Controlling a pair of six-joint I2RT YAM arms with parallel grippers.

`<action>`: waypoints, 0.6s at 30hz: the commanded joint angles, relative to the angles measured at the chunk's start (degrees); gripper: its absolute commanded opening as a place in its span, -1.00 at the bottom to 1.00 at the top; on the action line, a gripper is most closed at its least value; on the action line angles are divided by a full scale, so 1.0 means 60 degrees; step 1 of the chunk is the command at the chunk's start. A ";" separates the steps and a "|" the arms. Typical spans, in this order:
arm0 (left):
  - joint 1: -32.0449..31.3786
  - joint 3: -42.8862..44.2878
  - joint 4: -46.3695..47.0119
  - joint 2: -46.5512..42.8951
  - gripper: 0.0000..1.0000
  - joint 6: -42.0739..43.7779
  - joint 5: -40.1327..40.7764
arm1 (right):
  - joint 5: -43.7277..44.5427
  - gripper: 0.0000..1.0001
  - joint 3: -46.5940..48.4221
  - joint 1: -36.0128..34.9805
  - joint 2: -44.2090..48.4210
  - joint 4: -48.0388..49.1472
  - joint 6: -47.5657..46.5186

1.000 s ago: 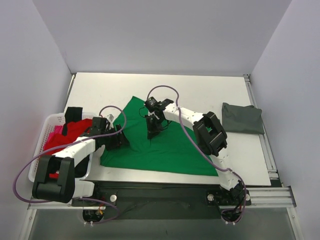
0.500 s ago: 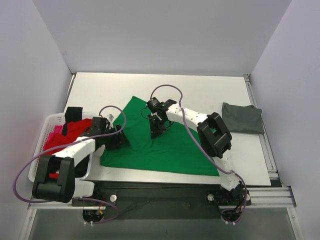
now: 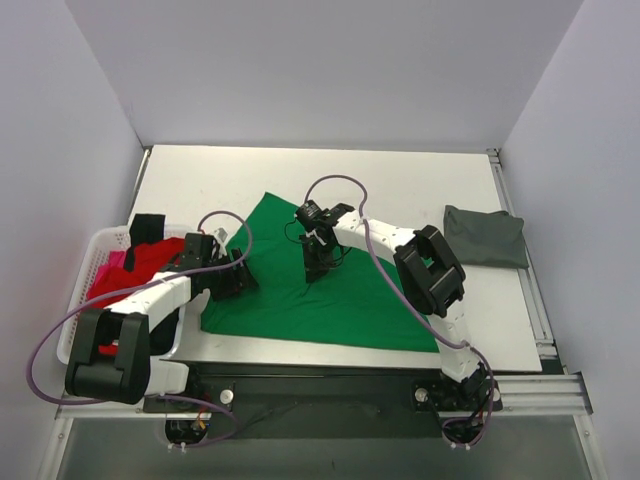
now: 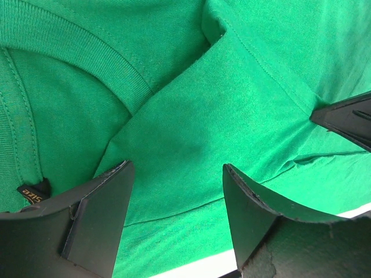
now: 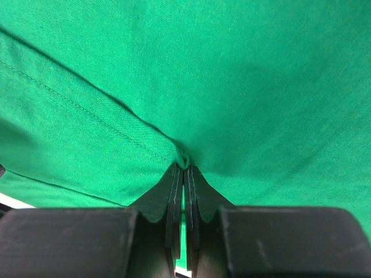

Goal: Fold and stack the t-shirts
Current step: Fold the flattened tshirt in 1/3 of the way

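A bright green t-shirt point(image 3: 335, 300) lies spread over the middle of the table. My right gripper point(image 3: 318, 264) stands on it near its centre, shut on a pinched ridge of the green cloth point(image 5: 184, 157); its jaws point(image 5: 184, 167) are pressed together with cloth between them. My left gripper point(image 3: 238, 276) hovers open over the shirt's left part, close to the collar point(image 4: 87, 52), and its fingers point(image 4: 110, 197) hold nothing. A dark grey t-shirt point(image 3: 486, 237) lies folded at the right. Red point(image 3: 140, 265), pink point(image 3: 106, 262) and black point(image 3: 148, 227) t-shirts sit in the basket.
The white lattice basket point(image 3: 75, 322) stands at the table's left edge beside the left arm. A size label point(image 4: 32, 193) shows inside the green collar. White walls close in the back and both sides. A strip of table point(image 4: 191, 266) shows under the shirt's hem.
The right gripper has slid a little to the right, dragging the pinched green cloth with it. The left arm has not moved.
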State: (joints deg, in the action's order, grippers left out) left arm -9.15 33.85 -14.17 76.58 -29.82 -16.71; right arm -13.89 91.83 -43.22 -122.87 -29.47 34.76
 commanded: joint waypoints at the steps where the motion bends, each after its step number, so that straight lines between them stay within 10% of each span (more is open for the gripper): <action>1: 0.0104 0.0174 -0.0669 0.0216 0.47 0.0107 0.0602 | 0.0177 -1.00 -0.0071 -0.0077 0.0688 -0.0273 0.0109; 4: 0.0089 0.0233 -0.0684 0.0143 0.47 0.0151 0.0573 | 0.0103 -0.99 -0.0071 -0.0077 0.0703 -0.0273 0.0080; 11: 0.0089 0.0817 -0.1108 -0.0413 0.47 -0.0126 0.0412 | 0.0175 -0.03 -0.0129 -0.0018 0.1272 -0.0288 -0.0022; 18: 0.0104 0.1917 -0.1258 -0.0561 0.48 -0.0566 0.0456 | 0.0045 0.12 -0.0422 0.0581 0.2225 -0.0273 -0.0139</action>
State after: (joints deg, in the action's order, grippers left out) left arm -8.88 41.25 -22.15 74.00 -31.73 -14.50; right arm -13.76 90.13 -41.95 -114.48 -29.52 34.63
